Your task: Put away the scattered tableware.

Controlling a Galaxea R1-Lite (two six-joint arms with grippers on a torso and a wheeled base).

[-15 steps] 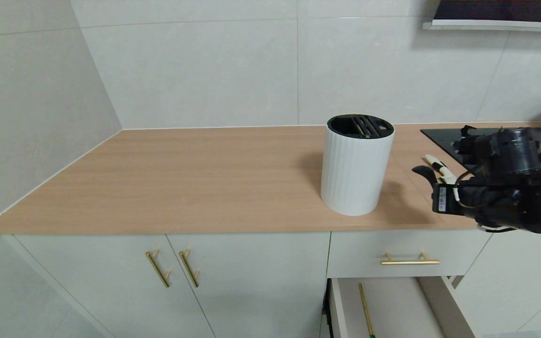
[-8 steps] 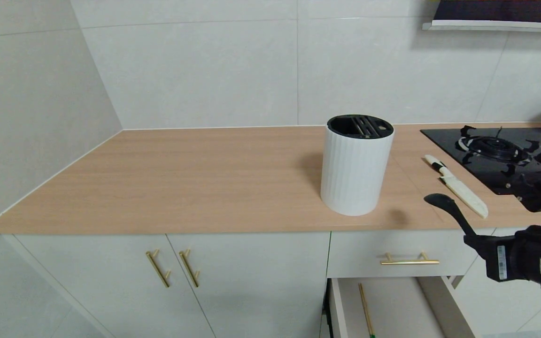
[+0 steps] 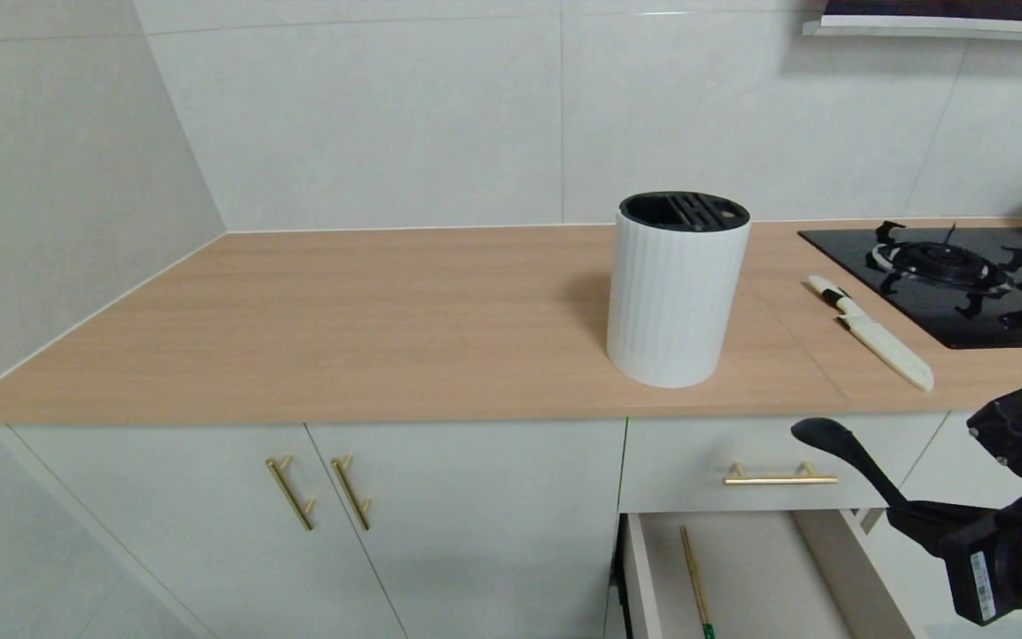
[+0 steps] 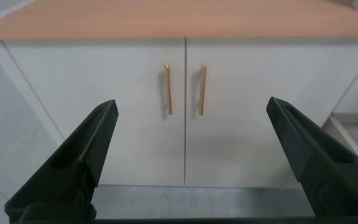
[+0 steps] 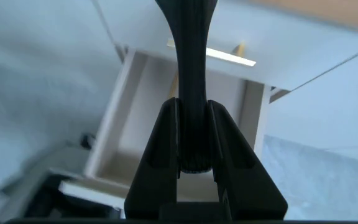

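My right gripper (image 3: 908, 515) is shut on the handle of a black spoon (image 3: 830, 439), held in front of the cabinet below the counter edge, over the open lower drawer (image 3: 633, 568). In the right wrist view the spoon (image 5: 188, 37) runs up from the closed fingers (image 5: 160, 137) above the drawer (image 5: 135, 143). A pair of chopsticks (image 3: 694, 577) lies in that drawer. A white-bladed knife (image 3: 875, 335) lies on the wooden counter (image 3: 342, 328) right of a white ribbed utensil holder (image 3: 675, 293). My left gripper (image 4: 191, 107) is open, facing the cabinet doors (image 4: 123, 112).
A black gas hob (image 3: 946, 271) sits at the counter's far right. A closed drawer with a gold handle (image 3: 779, 479) is above the open one. Two cabinet doors with gold handles (image 3: 316, 493) are on the left. Tiled walls close off the back and left.
My right arm has moved from over the counter by the knife to in front of the drawers, still holding the spoon. The head camera has shifted slightly.
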